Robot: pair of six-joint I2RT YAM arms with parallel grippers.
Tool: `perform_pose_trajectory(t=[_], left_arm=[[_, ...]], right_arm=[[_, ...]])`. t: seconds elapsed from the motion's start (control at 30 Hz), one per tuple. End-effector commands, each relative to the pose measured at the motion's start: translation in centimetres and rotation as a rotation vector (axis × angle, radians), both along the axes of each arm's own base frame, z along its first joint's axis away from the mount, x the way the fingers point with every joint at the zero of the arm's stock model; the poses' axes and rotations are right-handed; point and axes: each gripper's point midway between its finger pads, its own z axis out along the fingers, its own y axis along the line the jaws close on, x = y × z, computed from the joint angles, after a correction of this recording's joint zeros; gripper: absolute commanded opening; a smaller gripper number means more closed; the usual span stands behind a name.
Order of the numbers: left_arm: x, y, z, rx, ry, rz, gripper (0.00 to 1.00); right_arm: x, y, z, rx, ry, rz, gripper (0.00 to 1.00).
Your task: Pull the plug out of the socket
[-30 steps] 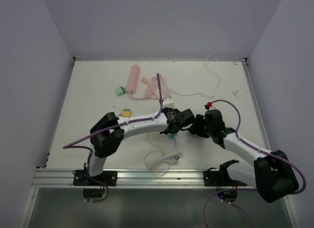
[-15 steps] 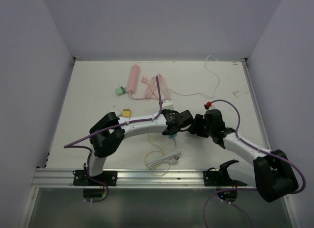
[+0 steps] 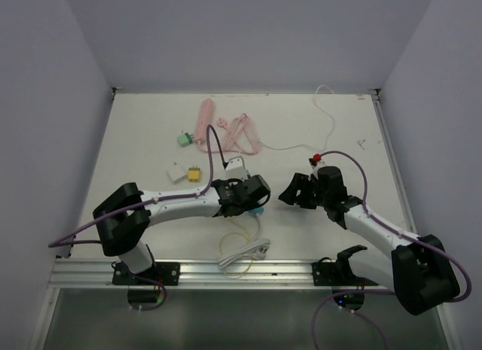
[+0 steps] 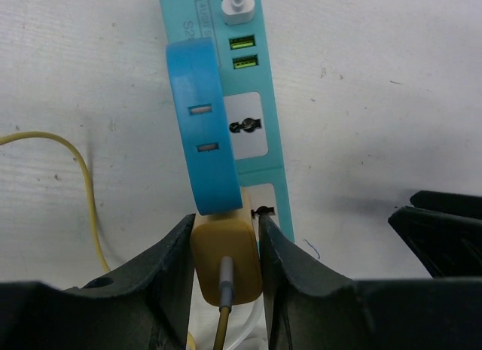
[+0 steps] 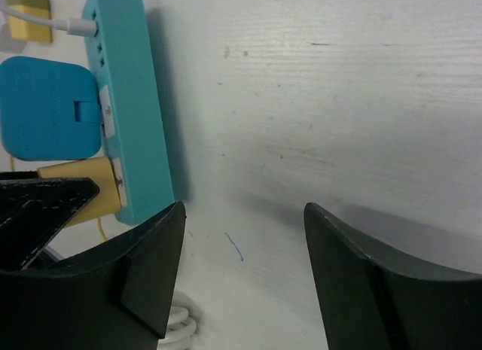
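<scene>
A teal power strip (image 4: 260,101) lies on the white table; it also shows in the right wrist view (image 5: 132,109) and barely in the top view (image 3: 258,211). A blue plug (image 4: 199,132) and a yellow plug (image 4: 224,260) sit in its side sockets, and a white USB plug (image 4: 237,7) sits at its far end. My left gripper (image 4: 224,252) is shut on the yellow plug, which still rests against the strip's end socket (image 5: 79,196). My right gripper (image 5: 241,237) is open and empty, just right of the strip's near end (image 3: 292,193).
A coiled white cable (image 3: 245,252) and a thin yellow cable (image 3: 237,231) lie near the front rail. A pink power strip with cord (image 3: 205,118), a green plug (image 3: 184,139), a white adapter (image 3: 175,171) and a yellow adapter (image 3: 193,174) lie at the back left. A white wire (image 3: 329,117) runs at the back right.
My left arm has swung left and drawn its gripper, with the plug and strip, toward the near left. My right gripper has moved slightly left and now stands open.
</scene>
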Motion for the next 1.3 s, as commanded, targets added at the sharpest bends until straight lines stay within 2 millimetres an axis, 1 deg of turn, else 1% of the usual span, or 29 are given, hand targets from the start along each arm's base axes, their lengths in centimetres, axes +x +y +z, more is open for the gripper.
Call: perform_pose_trajectory(t=[0.0, 0.03, 0.07, 0.1, 0.13, 0.17, 0.2, 0.23, 0.27, 0.3, 0.33, 0.37, 0.4, 0.47, 0.6, 0.63, 0.67, 0.7, 0.87, 1.03, 1.07, 1.17, 1.2, 1.23, 1.27], left_arm=[[1.1, -0.7, 3.0, -0.164, -0.126, -0.052, 0.14], [0.9, -0.6, 3.0, -0.184, -0.135, -0.062, 0.12], [1.2, -1.2, 4.4, -0.252, -0.173, -0.070, 0.11], [0.8, -0.4, 3.6, -0.245, -0.172, -0.081, 0.11], [0.7, -0.4, 3.6, -0.262, -0.180, -0.093, 0.11], [0.9, -1.0, 4.9, -0.318, -0.216, -0.104, 0.11], [0.6, -0.5, 4.2, -0.306, -0.220, -0.122, 0.11], [0.6, -0.5, 4.3, -0.318, -0.228, -0.128, 0.11], [0.7, -1.0, 5.2, -0.361, -0.253, -0.135, 0.11], [0.5, -0.8, 4.7, -0.357, -0.252, -0.149, 0.10], [0.4, -0.8, 4.6, -0.369, -0.250, -0.157, 0.11], [0.4, -0.8, 4.5, -0.385, -0.255, -0.156, 0.11], [0.3, -0.8, 4.4, -0.393, -0.255, -0.159, 0.11], [0.2, -0.8, 4.3, -0.403, -0.253, -0.161, 0.11], [0.1, -0.7, 3.9, -0.411, -0.253, -0.167, 0.11], [0.2, -0.8, 4.2, -0.425, -0.260, -0.167, 0.10], [0.1, -0.7, 3.9, -0.426, -0.256, -0.168, 0.10], [0.1, -0.7, 3.8, -0.430, -0.254, -0.167, 0.10], [0.2, -0.5, 3.7, -0.428, -0.250, -0.159, 0.10], [0.1, -0.6, 3.7, -0.426, -0.246, -0.161, 0.10], [0.2, -0.7, 3.8, -0.429, -0.246, -0.161, 0.10], [0.2, -0.7, 4.0, -0.413, -0.228, -0.153, 0.11], [0.2, -0.7, 4.1, -0.409, -0.224, -0.152, 0.14], [0.0, -0.4, 3.7, -0.386, -0.206, -0.150, 0.16], [0.1, -0.6, 4.2, -0.389, -0.204, -0.146, 0.19]], right_arm=[[1.4, 2.8, 4.7, 0.146, -0.098, 0.084, 0.69], [1.3, 3.4, 5.1, 0.176, -0.095, 0.110, 0.71], [1.3, 3.6, 5.1, 0.188, -0.088, 0.116, 0.73], [1.5, 4.0, 5.6, 0.203, -0.090, 0.123, 0.75], [1.4, 4.4, 5.6, 0.214, -0.078, 0.131, 0.77], [1.3, 4.7, 5.3, 0.217, -0.056, 0.141, 0.78], [1.6, 5.1, 5.6, 0.221, -0.056, 0.148, 0.79], [1.3, 5.8, 5.5, 0.222, -0.039, 0.166, 0.79], [1.2, 6.2, 4.9, 0.215, -0.017, 0.172, 0.79], [1.2, 6.7, 5.0, 0.217, -0.012, 0.183, 0.79], [0.9, 7.6, 5.0, 0.223, -0.006, 0.201, 0.79], [1.0, 7.9, 4.5, 0.216, 0.010, 0.196, 0.79], [0.8, 8.4, 4.4, 0.223, 0.015, 0.199, 0.77], [0.8, 8.7, 3.9, 0.224, 0.027, 0.195, 0.76], [0.8, 9.2, 2.9, 0.236, 0.056, 0.192, 0.68], [0.8, 9.3, 2.8, 0.235, 0.059, 0.193, 0.67], [0.8, 9.4, 2.6, 0.234, 0.063, 0.194, 0.66], [0.6, 9.6, 2.1, 0.231, 0.078, 0.196, 0.63], [-0.1, 10.0, 1.1, 0.230, 0.110, 0.211, 0.58], [-0.7, 10.5, 0.7, 0.218, 0.121, 0.233, 0.54], [-0.7, 10.6, 0.7, 0.217, 0.122, 0.234, 0.52], [-0.6, 10.8, 1.2, 0.213, 0.111, 0.241, 0.38], [-0.8, 10.7, 1.1, 0.192, 0.111, 0.243, 0.25], [-0.8, 10.7, 1.3, 0.182, 0.100, 0.245, 0.19], [-0.5, 10.7, 1.8, 0.171, 0.085, 0.243, 0.09]])
